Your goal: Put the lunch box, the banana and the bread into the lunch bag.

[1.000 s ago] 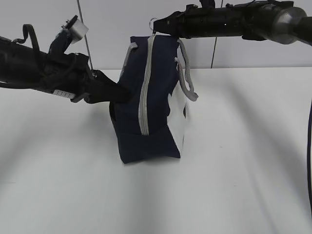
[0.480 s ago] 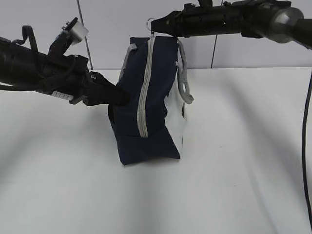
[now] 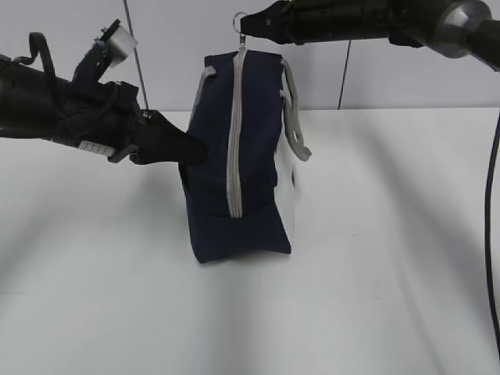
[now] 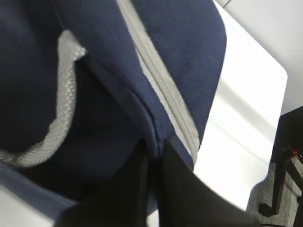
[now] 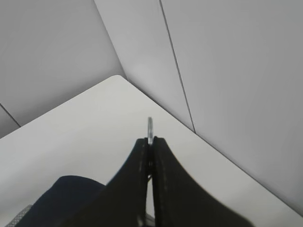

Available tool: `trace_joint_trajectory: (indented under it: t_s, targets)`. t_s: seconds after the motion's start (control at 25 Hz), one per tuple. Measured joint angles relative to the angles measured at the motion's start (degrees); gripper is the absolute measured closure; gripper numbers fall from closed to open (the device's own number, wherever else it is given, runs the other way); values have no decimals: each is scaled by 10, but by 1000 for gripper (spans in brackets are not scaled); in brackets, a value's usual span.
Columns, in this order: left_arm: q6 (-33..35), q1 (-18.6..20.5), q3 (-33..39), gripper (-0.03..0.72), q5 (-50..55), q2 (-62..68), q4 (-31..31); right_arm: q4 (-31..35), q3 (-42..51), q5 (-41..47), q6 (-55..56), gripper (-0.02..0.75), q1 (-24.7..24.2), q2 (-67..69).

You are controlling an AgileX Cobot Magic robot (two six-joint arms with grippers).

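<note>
The lunch bag (image 3: 238, 156) stood up on its end on the white table (image 3: 375, 258); its grey zipper (image 3: 233, 141) ran from the top down the side and looked shut all the way. The right gripper (image 3: 248, 25) was above the bag; its jaws were pressed tight on the little metal ring (image 5: 150, 125) of the zipper pull, most likely to tug the slider along. The left gripper (image 3: 195, 150) was at the bag's side; in the left wrist view its jaws pinched a fold of the blue cloth (image 4: 150, 135) next to the zipper, probably to hold the bag steady so it would not slide or tip when the pull was tugged. A grey handle (image 3: 295, 129) hung loose on the far side.

The lunch box, the banana and the bread were not in any view; I could not tell if they were inside the bag or somewhere else. Since the zipper looked shut, my guess was that the packing was either finished or not yet started.
</note>
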Motion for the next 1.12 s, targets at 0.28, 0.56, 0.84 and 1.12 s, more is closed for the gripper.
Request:
trace_joint_trajectory:
  t_s: [0.28, 0.56, 0.84, 1.12]
  targets:
    - [-5, 0, 0, 683, -12, 0, 1, -1, 0, 15, 12, 754, 0, 1]
    - [-5, 1, -1, 685, -13, 0, 14, -5, 0, 35, 12, 754, 1, 1]
    - [-5, 1, -1, 685, -13, 0, 25, -45, 0, 45, 42, 754, 2, 1]
    - [-5, 1, -1, 685, -9, -1, 37, -50, 0, 60, 69, 754, 2, 14]
